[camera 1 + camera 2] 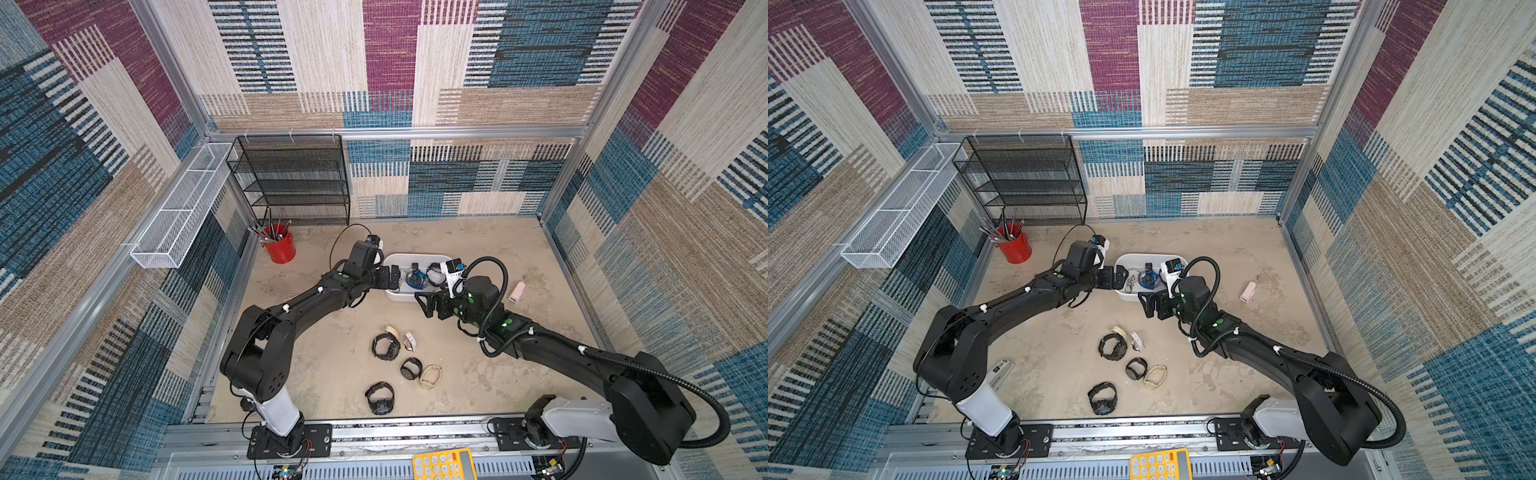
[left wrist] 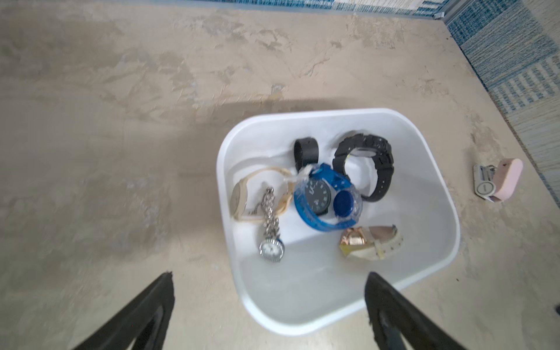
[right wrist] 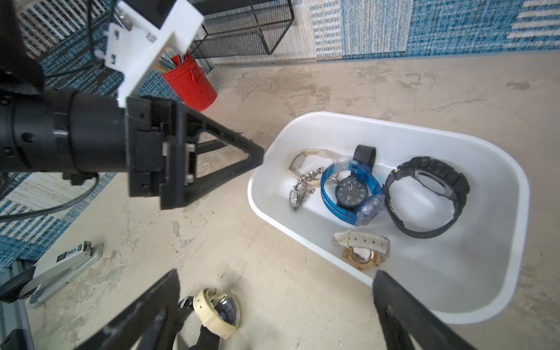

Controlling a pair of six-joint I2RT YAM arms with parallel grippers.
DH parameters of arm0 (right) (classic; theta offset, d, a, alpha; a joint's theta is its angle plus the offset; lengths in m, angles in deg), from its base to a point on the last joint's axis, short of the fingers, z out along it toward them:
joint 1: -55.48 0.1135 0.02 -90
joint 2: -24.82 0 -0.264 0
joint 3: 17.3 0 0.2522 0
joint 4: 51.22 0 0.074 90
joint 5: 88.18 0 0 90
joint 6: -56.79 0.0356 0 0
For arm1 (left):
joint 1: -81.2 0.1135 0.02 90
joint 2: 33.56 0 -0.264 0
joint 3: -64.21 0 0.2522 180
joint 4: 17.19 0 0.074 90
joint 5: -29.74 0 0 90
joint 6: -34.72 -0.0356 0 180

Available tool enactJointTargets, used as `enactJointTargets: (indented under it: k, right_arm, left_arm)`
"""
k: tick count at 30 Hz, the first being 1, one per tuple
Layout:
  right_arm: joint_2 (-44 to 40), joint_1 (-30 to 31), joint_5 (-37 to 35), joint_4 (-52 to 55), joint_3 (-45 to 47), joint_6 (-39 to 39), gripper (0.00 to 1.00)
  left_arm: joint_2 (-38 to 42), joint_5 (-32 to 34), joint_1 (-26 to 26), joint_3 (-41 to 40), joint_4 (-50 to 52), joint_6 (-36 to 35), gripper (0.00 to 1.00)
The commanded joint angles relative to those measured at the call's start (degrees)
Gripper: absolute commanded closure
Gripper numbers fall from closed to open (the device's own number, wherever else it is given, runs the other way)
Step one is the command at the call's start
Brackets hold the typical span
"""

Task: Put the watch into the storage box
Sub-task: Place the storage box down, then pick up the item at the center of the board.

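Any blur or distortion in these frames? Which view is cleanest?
Left wrist: motion-smeared, the white plastic storage box and blue translucent watch soft. Right wrist: sharp, its dial marks readable. Both top views: wide-angle, the aluminium frame posts splay outward.

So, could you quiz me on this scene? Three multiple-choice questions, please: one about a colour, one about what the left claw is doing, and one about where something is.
1. What colour is the pen cup? A green; B red; C yellow.
2. How does the left gripper stand? A open, holding nothing; B shut on a watch; C shut and empty.
3. Where does the blue watch lie? A in the pen cup; B in the left gripper's grasp; C in the white storage box.

Answers: 1 B, as both top views show a red cup. 2 A, as its wrist view shows the fingers wide apart, gripping nothing. 3 C, as both wrist views show it lying inside the box.
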Motion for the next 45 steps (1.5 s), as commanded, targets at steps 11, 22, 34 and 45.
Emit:
enactJointTargets:
  k: [11,22,34,45]
  right_arm:
    - [2.29,0.63,7.61,4.58,0.75,-1.62,0.07]
    - [3.17,4.62,7.35,6.01,2.43,0.80,0.16]
    - [8.76,11.68,1.95,6.88,0.29,0.96,0.35]
    - [13.63,13.11,-0.18,7.26,-2.46,0.69,0.65]
  left_arm:
    - [19.66,-3.68,1.05,-23.48,-8.22,4.69,0.01]
    - [20.60,-3.30,1.13,-25.34,-8.48,5.37,0.01]
    - [20.10,-4.14,1.13,-25.38,-8.23,5.42,0.02]
    - [19.99,-4.05,1.13,-25.89,-8.20,5.79,0.02]
